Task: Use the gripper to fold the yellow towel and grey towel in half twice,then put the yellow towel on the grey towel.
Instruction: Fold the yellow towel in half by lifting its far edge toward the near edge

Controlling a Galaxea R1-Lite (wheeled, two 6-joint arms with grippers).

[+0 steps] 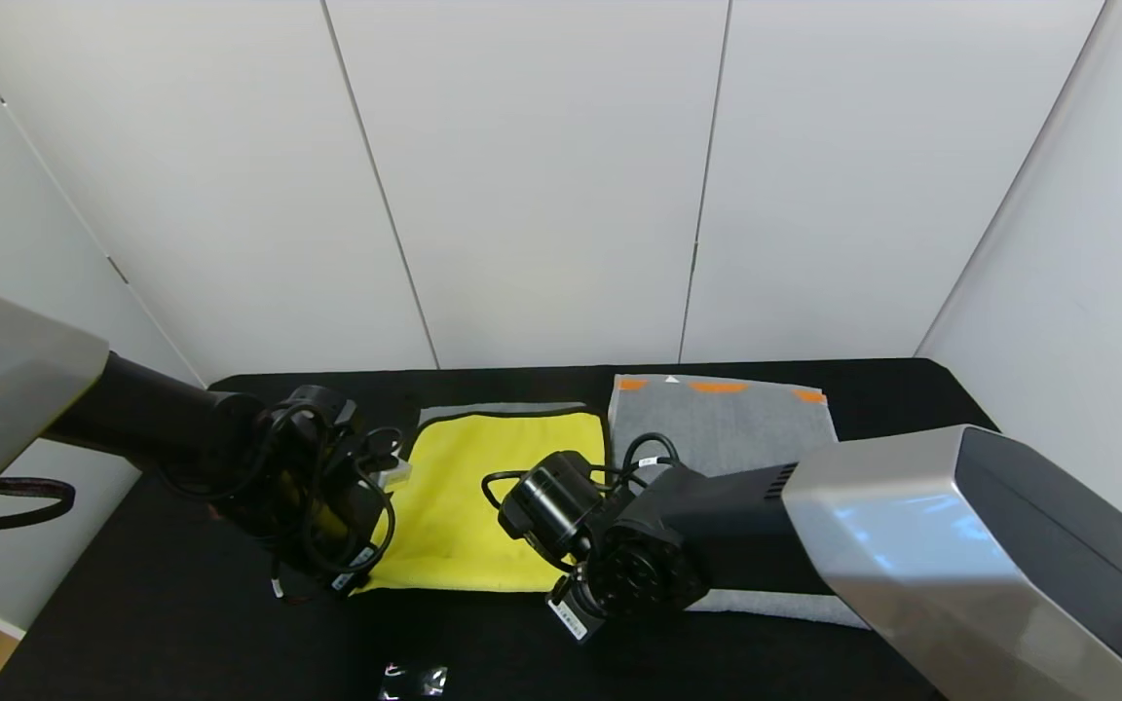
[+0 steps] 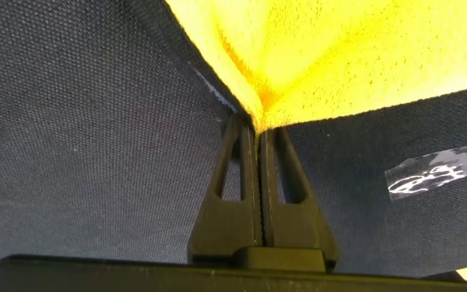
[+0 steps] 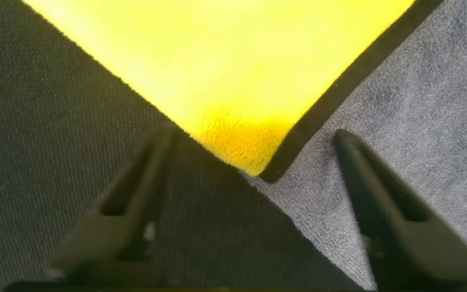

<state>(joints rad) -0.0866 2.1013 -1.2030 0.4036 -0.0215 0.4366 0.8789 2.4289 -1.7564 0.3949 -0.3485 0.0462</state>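
— While both arms are bent low over the black cloth-covered table (image 1: pixel 181 604), what has each one got?

— The left tool (image 2: pixel 258 134) has its two prongs pressed together on the near left corner of the bright yellow plush towel with the thin black edging (image 1: pixel 483 497); the plush bunches right at the tips. The right tool (image 3: pixel 254 174) is spread wide apart and grips nothing. The yellow towel's near right corner points into the gap between its prongs.

— Where do the towels lie?

— The yellow one is flat at the middle of the table, a strip of its grey underside showing along the far edge. The mid-grey terry towel with orange marks at its far end (image 1: pixel 727 424) sits just to its right, edges touching.

— So what does the next move hang on?

— That right corner, I'd say. It lies just ahead of the right tool, so that arm is the nearer one. With both near corners held, the near edge could be carried to the far edge.

— And the arms?

— Both reach inward, wrists tipped down toward the table.
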